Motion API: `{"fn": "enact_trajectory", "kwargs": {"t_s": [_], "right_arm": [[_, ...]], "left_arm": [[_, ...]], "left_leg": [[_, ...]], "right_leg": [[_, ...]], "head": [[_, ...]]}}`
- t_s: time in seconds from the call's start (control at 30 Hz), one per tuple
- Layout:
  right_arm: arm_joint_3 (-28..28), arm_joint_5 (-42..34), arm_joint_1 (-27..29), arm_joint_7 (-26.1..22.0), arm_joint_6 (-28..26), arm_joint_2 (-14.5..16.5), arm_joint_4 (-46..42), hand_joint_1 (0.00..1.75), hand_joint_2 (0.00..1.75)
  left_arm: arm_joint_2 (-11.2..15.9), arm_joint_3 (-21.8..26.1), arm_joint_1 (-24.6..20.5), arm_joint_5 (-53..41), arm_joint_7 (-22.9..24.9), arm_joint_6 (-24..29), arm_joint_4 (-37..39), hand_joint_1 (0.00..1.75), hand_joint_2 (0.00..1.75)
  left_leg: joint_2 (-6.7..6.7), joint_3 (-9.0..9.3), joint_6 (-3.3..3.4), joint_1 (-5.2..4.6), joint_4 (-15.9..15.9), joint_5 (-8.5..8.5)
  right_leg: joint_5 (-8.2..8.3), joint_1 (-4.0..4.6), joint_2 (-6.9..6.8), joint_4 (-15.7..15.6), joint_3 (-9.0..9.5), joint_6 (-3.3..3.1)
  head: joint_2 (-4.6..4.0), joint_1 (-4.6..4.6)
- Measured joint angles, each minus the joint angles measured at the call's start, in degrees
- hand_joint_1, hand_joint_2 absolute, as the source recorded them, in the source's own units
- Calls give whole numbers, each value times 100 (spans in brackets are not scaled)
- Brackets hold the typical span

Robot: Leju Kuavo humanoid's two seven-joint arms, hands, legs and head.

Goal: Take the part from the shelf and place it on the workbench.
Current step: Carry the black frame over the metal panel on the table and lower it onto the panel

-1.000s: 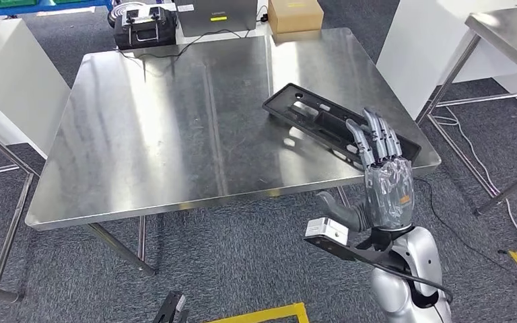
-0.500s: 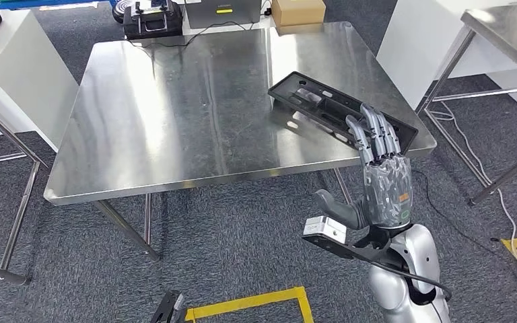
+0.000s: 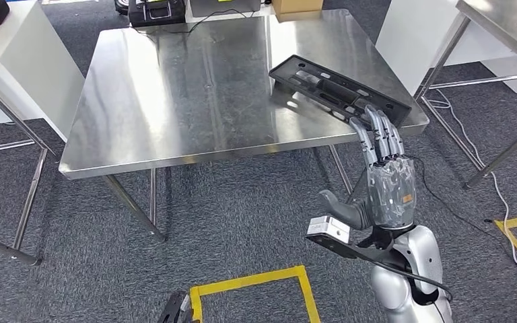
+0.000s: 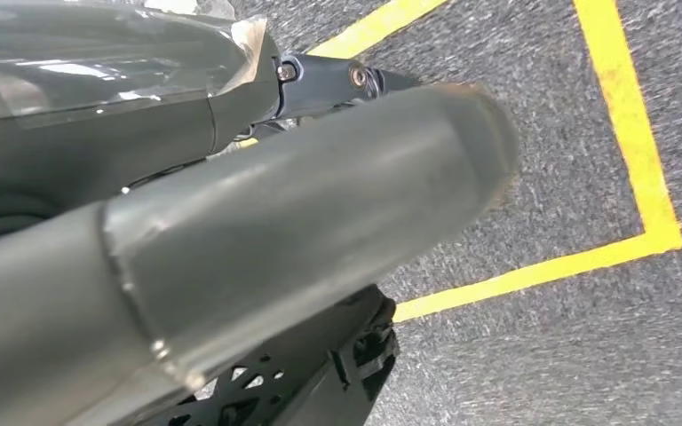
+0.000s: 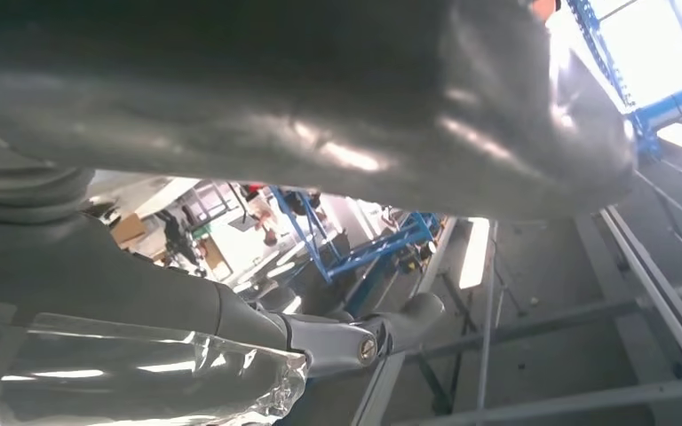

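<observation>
Part (image 3: 338, 89): black elongated moulding, laid flat near the right front corner of the steel workbench (image 3: 175, 101), one end just beside the edge. Right hand (image 3: 385, 182): raised, fingers extended and apart, nothing held. Left hand (image 4: 231, 222): state cannot be told. Risk: part could be knocked off by the fingertips if the raised hand is swung across the corner.

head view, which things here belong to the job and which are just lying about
Part of the job:
- black part, lying on the workbench near its right edge
- steel workbench
- right hand, raised, fingers extended, holding nothing

Just lying about:
- cardboard box beyond the far edge
- black case
- yellow floor tape
</observation>
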Motion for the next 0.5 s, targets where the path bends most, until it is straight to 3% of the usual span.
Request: {"fn": "enact_trajectory", "kwargs": {"t_s": [0.03,0.1,0.17,0.2,0.23,0.27,0.33,0.4,0.43,0.5], "right_arm": [[-1,-5,-1,-4,-10,-2,7,0,0],[-1,-35,-3,-26,-37,-3,26,0,0],[-1,-118,6,-81,-69,-9,51,0,0],[-1,-175,17,-118,-84,-16,66,0,0],[-1,-234,34,-150,-96,-25,81,0,0],[-1,-303,57,-174,-105,-36,96,0,0],[-4,-443,109,-197,-126,-56,126,0,0],[-21,-611,164,-208,-174,-70,159,0,0],[-44,-712,205,-212,-204,-73,188,0,0],[-128,-959,340,-215,-269,-77,286,0,0]], "left_arm": [[-2,0,14,0,-1,0,2,0,0],[-2,0,30,0,-3,0,6,0,0],[0,0,33,0,-7,0,7,0,0],[1,0,34,0,-8,0,7,0,0],[1,0,34,0,-8,0,8,0,0],[3,0,35,1,-8,0,8,0,0],[7,0,28,2,-9,0,8,0,0],[10,0,18,7,-14,-2,8,0,0],[13,-1,17,9,-17,-6,8,0,0],[15,-2,22,21,-22,-13,9,0,0]], "left_leg": [[-8,-33,-37,17,66,-110],[-23,-166,-115,54,499,-635],[-23,-316,-180,83,1198,-1150],[-22,-334,-200,96,1461,-1223],[-21,-272,-210,108,1562,-1169],[-20,-103,-209,119,1450,-1028],[-24,467,-178,122,743,-807],[-36,909,-128,100,82,-822],[-41,984,-103,79,-60,-859],[-34,947,-7,56,-118,-798]], "right_leg": [[50,-17,-10,-5,-34,-61],[173,-50,-31,-12,-121,-159],[302,-49,-33,-2,-254,-183],[364,-49,-34,5,-335,-170],[419,-49,-35,13,-414,-153],[469,-51,-36,22,-485,-131],[551,-49,-37,39,-588,-77],[630,-33,-41,48,-638,-6],[670,-30,-47,44,-651,40],[731,-36,-57,42,-673,125]], "head": [[0,-8],[1,-31],[1,-50],[1,-50],[1,-51],[1,-51],[0,-52],[0,-47],[0,-45],[0,-44]]}}
